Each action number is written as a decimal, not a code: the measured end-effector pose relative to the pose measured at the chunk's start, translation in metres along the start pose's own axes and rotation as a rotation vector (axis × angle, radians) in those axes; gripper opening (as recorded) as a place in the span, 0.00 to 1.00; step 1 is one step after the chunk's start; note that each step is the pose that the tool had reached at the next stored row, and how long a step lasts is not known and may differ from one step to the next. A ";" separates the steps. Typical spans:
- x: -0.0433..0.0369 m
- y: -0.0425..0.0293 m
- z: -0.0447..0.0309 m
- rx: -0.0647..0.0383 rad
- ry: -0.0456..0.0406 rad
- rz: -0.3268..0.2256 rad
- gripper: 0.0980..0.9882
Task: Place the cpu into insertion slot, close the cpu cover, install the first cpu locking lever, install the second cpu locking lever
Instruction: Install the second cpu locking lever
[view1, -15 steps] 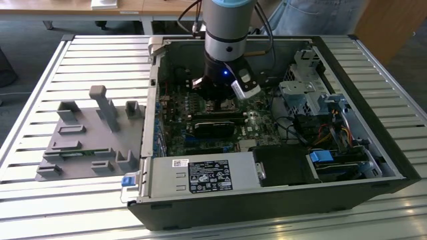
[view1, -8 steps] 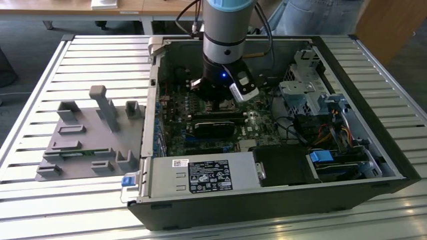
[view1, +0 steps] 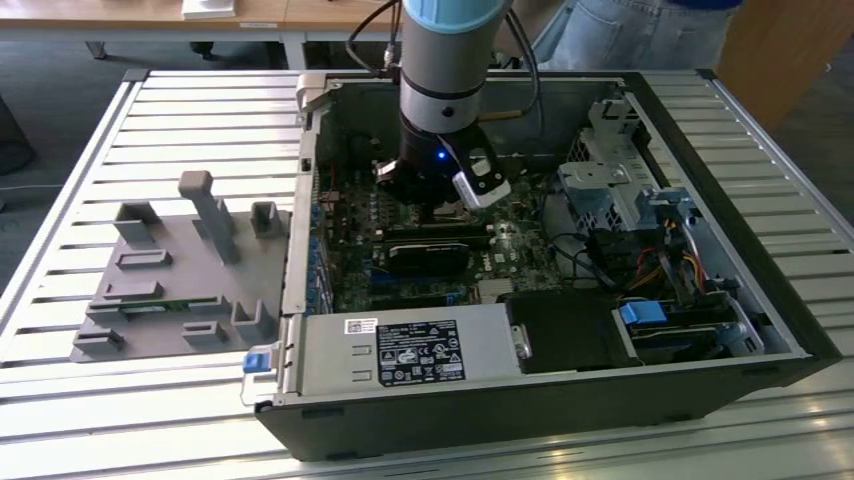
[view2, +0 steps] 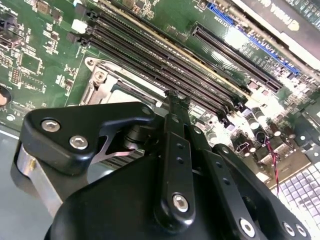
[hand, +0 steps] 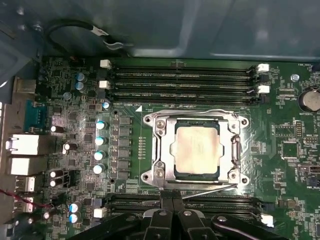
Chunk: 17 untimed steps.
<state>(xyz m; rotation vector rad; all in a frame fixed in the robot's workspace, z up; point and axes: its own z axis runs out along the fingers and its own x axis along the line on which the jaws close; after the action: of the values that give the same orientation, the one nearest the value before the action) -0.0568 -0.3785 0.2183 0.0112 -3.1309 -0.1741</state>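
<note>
Claw (hand: 172, 200) closed, its two black fingertips (hand: 167, 201) pressed flat together with no gap and nothing held between them. Tips poised just beside the near edge of the CPU socket, right at the thin wire locking lever (hand: 200, 186) that runs along that edge — actual contact with the wire impossible to confirm. In the second wrist view, the same claw (view2: 176, 100) seen from behind, linkage folded in, tips meeting just short of the socket frame.

Cpu (hand: 196, 146) seated in the insertion slot (hand: 176, 172), dull silver top facing up, lying flat. Cpu cover (hand: 161, 150) shut down over it, framing the chip through its square window. Second wire lever (hand: 200, 113) lying along the far edge of the socket, next to the memory slots (hand: 180, 82).

In the exterior view, arm (view1: 447, 60) reaching straight down into the open computer case (view1: 534, 400), claw (view1: 434, 212) low over the motherboard (view1: 354, 265) just beyond the black graphics card (view1: 430, 252). Case resting on a slatted metal surface (view1: 80, 400) — grey parts fixture (view1: 180, 270) beside the case on the exterior view's left.
</note>
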 end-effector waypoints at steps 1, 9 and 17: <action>0.0003 -0.0002 0.0014 -0.001 0.0001 0.000 0.01; 0.0026 -0.0026 0.0085 -0.013 0.0000 0.000 0.01; 0.0073 -0.0083 0.0081 -0.015 -0.0001 0.000 0.01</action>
<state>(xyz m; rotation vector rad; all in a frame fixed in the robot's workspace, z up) -0.0641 -0.3859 0.2094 0.0113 -3.1295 -0.1982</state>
